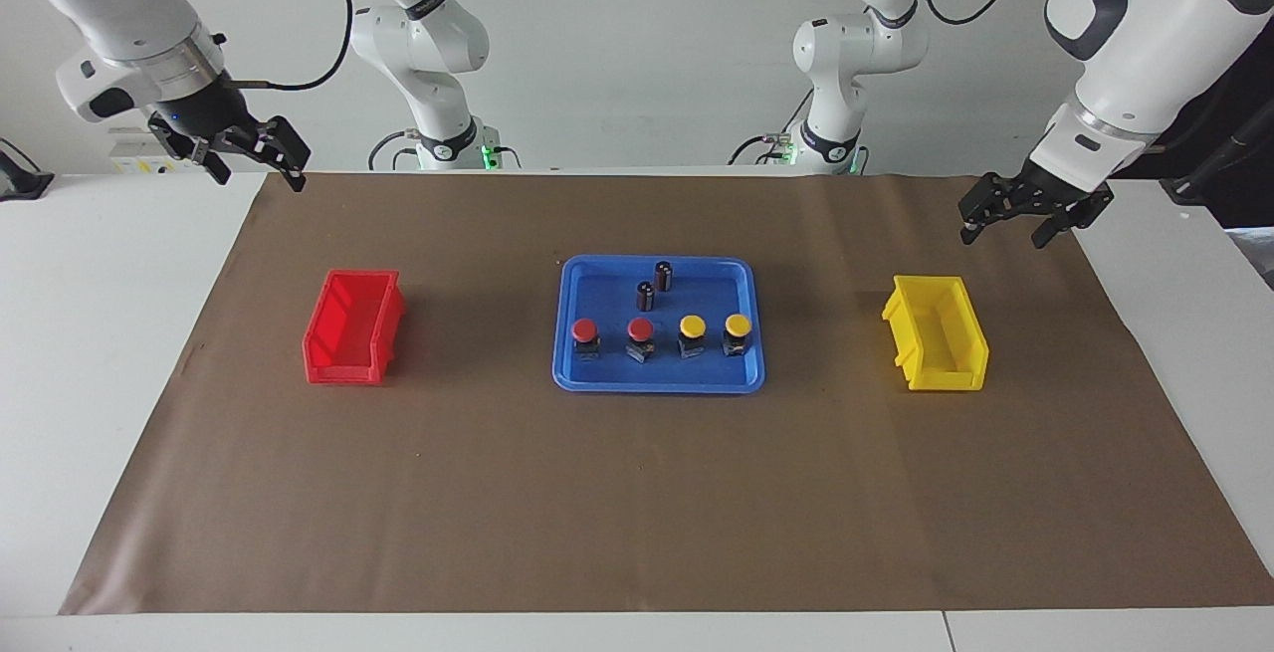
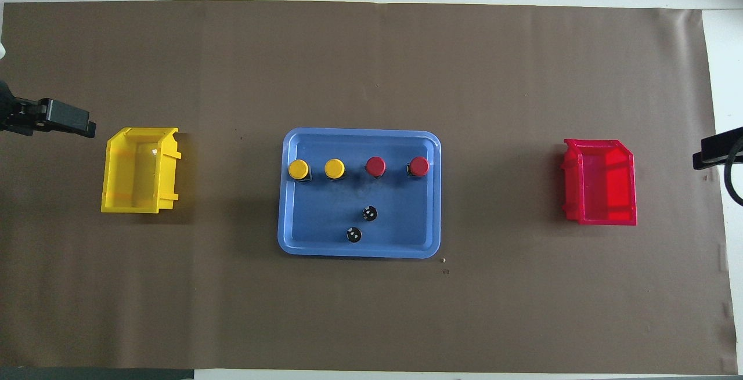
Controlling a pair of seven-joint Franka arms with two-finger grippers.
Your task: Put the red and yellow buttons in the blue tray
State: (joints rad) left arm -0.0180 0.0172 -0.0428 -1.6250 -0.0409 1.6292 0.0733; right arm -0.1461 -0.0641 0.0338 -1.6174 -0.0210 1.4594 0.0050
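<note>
Two red buttons (image 1: pixel 585 331) (image 1: pixel 641 330) and two yellow buttons (image 1: pixel 692 326) (image 1: pixel 738 325) stand upright in a row inside the blue tray (image 1: pixel 657 385) at the table's middle. From overhead the yellow caps (image 2: pixel 298 169) (image 2: pixel 334 168) and red caps (image 2: pixel 375 166) (image 2: pixel 419 166) line the tray (image 2: pixel 360 252) along its edge farther from the robots. My left gripper (image 1: pixel 1003 234) hangs open and empty over the mat's edge at the left arm's end, by the yellow bin. My right gripper (image 1: pixel 259 177) hangs open and empty over the mat's edge at the right arm's end.
Two dark capless cylinders (image 1: pixel 663 276) (image 1: pixel 645 296) stand in the tray nearer the robots. A red bin (image 1: pixel 350 328) sits toward the right arm's end, a yellow bin (image 1: pixel 936 345) toward the left arm's end. Brown paper (image 1: pixel 637 493) covers the table.
</note>
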